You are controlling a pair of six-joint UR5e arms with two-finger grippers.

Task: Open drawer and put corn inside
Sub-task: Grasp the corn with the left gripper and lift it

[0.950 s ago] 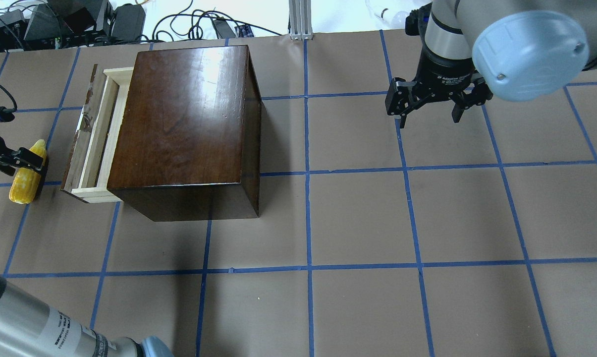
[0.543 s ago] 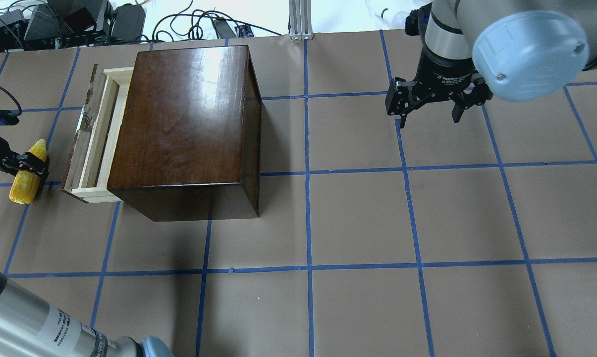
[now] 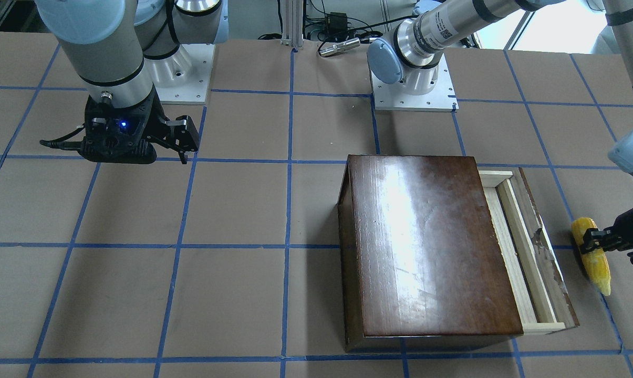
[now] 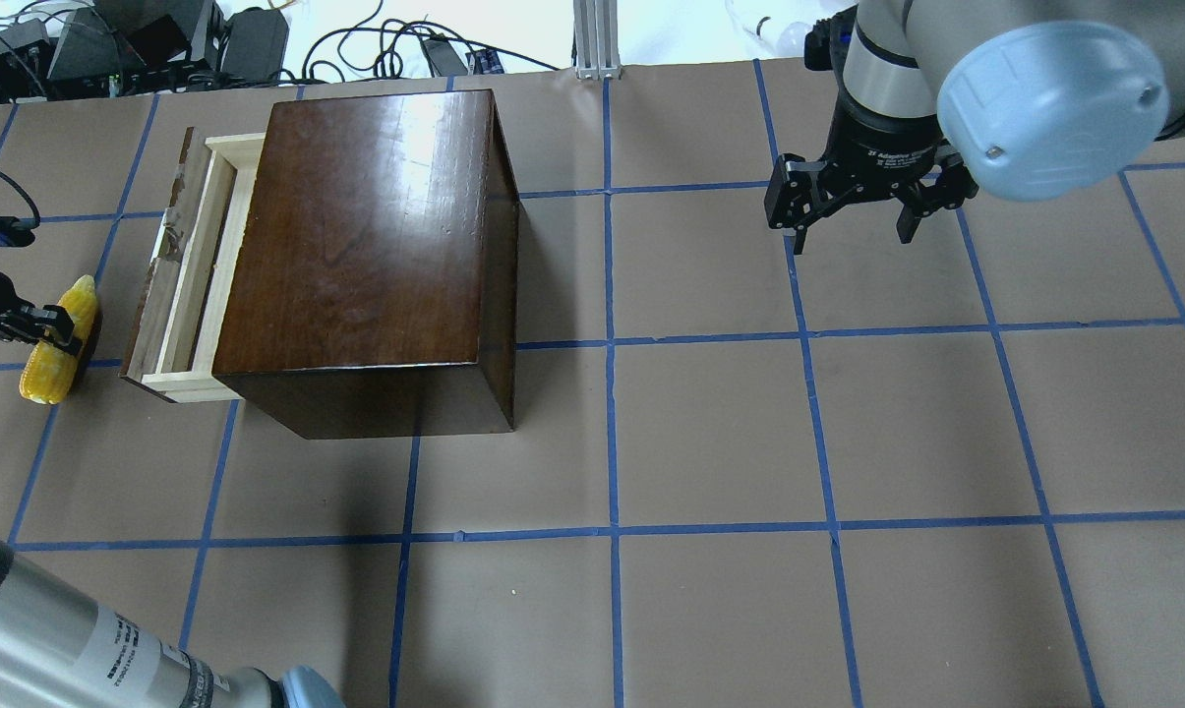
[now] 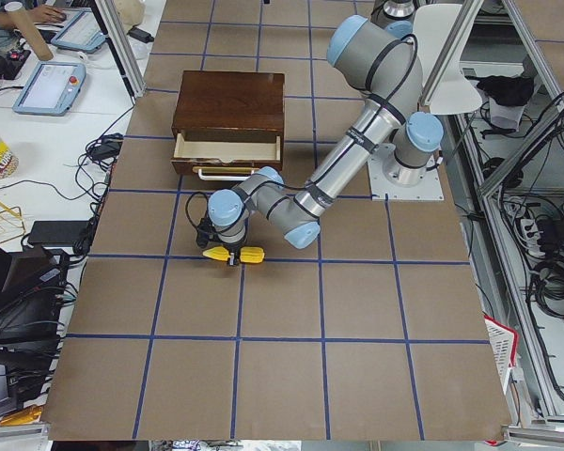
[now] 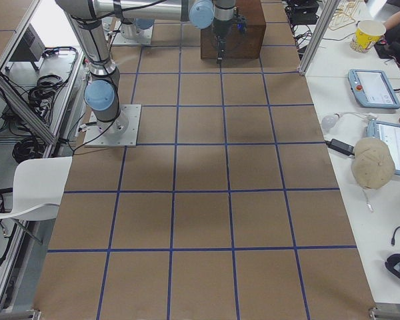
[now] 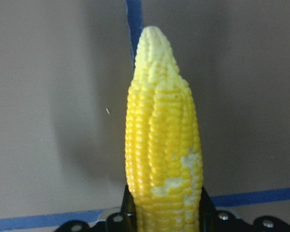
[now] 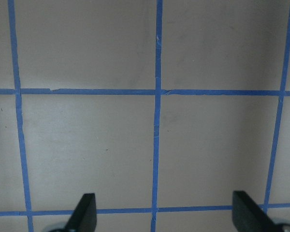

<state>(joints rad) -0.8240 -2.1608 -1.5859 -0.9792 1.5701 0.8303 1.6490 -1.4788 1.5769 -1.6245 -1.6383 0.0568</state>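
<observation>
The yellow corn (image 4: 56, 344) is at the table's far left, held across its middle by my left gripper (image 4: 59, 327), which is shut on it. In the left wrist view the corn (image 7: 164, 159) stands between the fingers, tip pointing away, low over the brown paper. It also shows in the front view (image 3: 594, 257). The drawer (image 4: 194, 270) is pulled partly out of the dark-brown box (image 4: 366, 236), towards the corn, its pale inside empty where it shows. My right gripper (image 4: 853, 231) is open and empty, hanging over bare table far to the right.
The table is covered in brown paper with a blue tape grid (image 4: 612, 344). Cables and equipment (image 4: 110, 44) lie beyond the far edge. My left arm's elbow (image 4: 81, 649) reaches in at the near left corner.
My left gripper has come down slightly and closed on the corn; the corn lies about where it was. The drawer, the box and my right arm have not moved.
</observation>
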